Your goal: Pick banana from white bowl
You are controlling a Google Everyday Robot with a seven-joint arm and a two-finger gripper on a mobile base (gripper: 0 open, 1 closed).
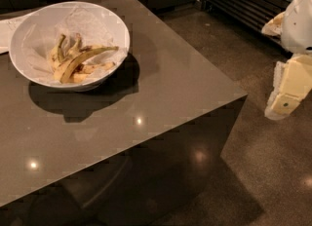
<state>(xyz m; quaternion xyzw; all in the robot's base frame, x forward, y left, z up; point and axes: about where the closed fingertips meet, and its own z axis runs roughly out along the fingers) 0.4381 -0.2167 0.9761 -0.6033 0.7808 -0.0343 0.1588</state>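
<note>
The white bowl [25,35] stands at the back left of the dark table, lined with crinkled white paper. In it lies the banana [87,57], a long curved dull yellow piece with dark mottling, on top of several shorter pale peel strips [73,47]. My gripper [287,91] is at the far right of the camera view, off the table and over the floor, well away from the bowl. It holds nothing that I can see. Part of the arm's white cover [300,18] shows above it.
The glossy dark table [161,88] has its right corner near the middle right of the view. A white sheet [6,31] lies at the left edge behind the bowl. Speckled floor [273,171] lies to the right. A dark slatted cabinet [243,1] stands at the back right.
</note>
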